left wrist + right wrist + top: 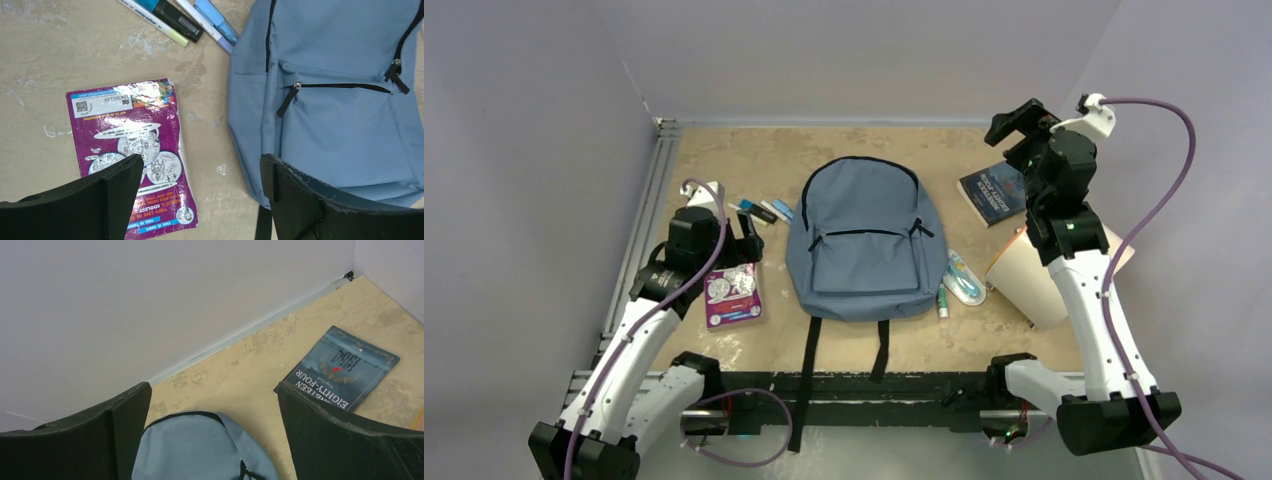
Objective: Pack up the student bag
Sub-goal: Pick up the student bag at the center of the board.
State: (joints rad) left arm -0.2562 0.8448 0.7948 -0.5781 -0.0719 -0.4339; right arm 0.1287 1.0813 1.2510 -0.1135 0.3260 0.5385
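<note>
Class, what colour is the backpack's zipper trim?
Black, against the slate-blue backpack; the left wrist view shows it best.

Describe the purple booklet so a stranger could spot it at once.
Find the blue backpack in the middle. Left of it, just nearer than the row of markers, lies the purple booklet. Only it is glossy magenta with cartoon bubbles.

The slate-blue fabric backpack (864,235) has black zippers and straps. The glossy purple paperback (125,125) carries white cartoon circles. The dark-blue paperback (340,367) bears white lettering. The tabletop (724,150) is mottled tan.
</note>
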